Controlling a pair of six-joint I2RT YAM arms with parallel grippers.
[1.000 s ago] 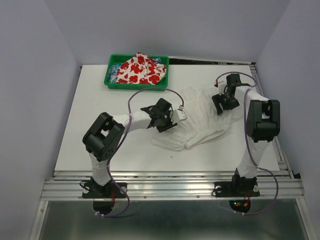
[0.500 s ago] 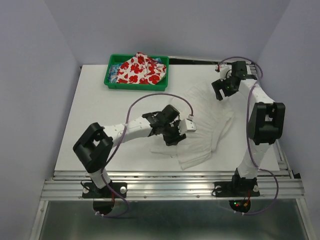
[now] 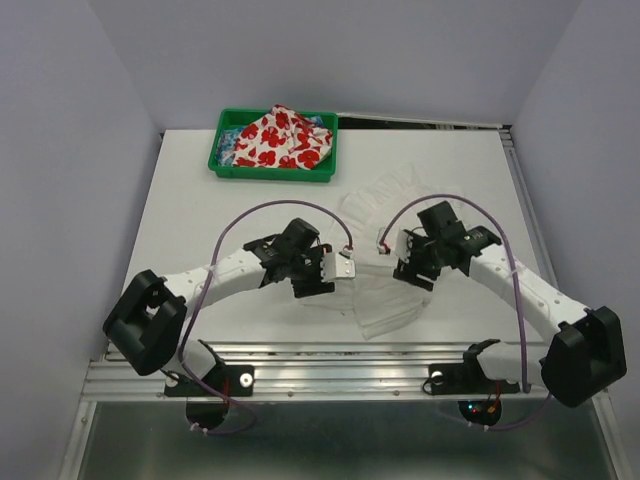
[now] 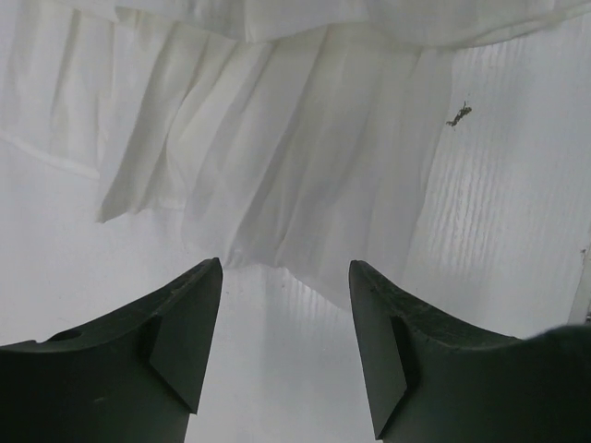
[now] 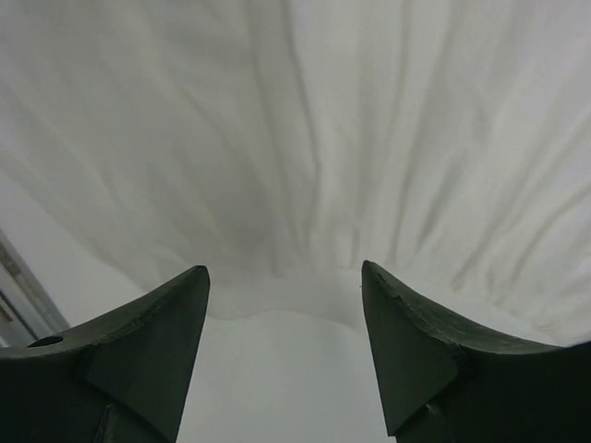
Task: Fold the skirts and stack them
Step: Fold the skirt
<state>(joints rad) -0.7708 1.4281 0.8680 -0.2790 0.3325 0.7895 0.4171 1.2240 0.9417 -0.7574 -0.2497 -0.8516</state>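
Hovering at the white skirt, both tools released

White skirt [image 3: 385,300] lay spread flat on the table [image 3: 200,220], thin enough that its outline was hard to trace from the top camera. Left gripper [image 3: 325,272] sat at its left edge and right gripper [image 3: 400,255] over its right part, both with fingers parted and empty. Left wrist view: hem pleats [image 4: 277,166] just beyond the open fingers; a small dark speck [image 4: 458,114] on the table, unidentifiable. Flowered skirt [image 3: 275,138] was bunched in the green tray [image 3: 270,172], partly hiding a blue-patterned cloth [image 3: 228,145].
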